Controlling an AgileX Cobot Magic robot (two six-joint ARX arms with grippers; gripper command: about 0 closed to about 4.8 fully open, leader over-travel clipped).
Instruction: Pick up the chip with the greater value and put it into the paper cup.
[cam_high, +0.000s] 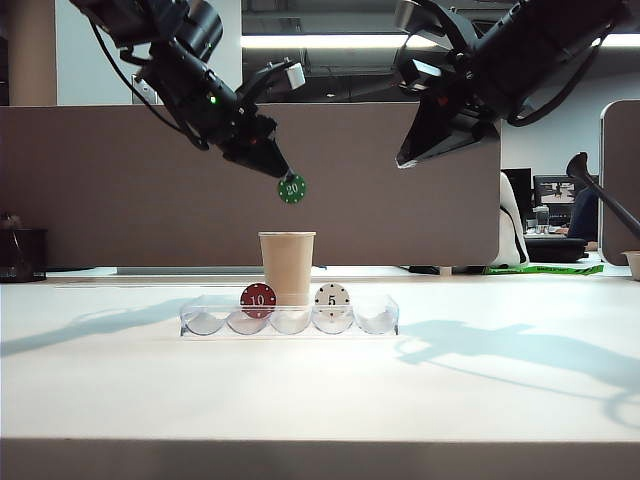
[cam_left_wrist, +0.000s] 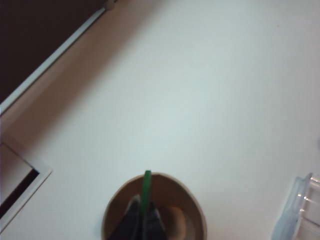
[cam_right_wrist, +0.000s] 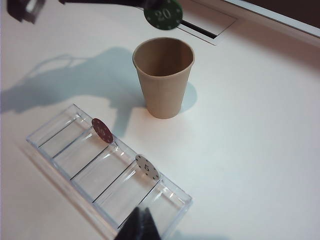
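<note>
The green "20" chip (cam_high: 292, 188) hangs in the air above the tan paper cup (cam_high: 287, 267), pinched on edge by my left gripper (cam_high: 283, 173), which is shut on it. In the left wrist view the chip's green edge (cam_left_wrist: 147, 192) sticks out from between the dark fingertips (cam_left_wrist: 135, 212) directly over the cup's open mouth (cam_left_wrist: 190, 202). The right wrist view shows the chip (cam_right_wrist: 163, 13) above the cup (cam_right_wrist: 164, 79). My right gripper (cam_right_wrist: 141, 217) is shut and empty, raised high at the right (cam_high: 415, 155) above the end of the tray.
A clear plastic chip tray (cam_high: 385, 318) lies in front of the cup, holding a red "10" chip (cam_high: 258, 299) and a white "5" chip (cam_high: 332, 297) upright in separate slots. A brown partition wall (cam_high: 100, 180) stands behind the table. A cable slot (cam_right_wrist: 200, 29) is set in the tabletop.
</note>
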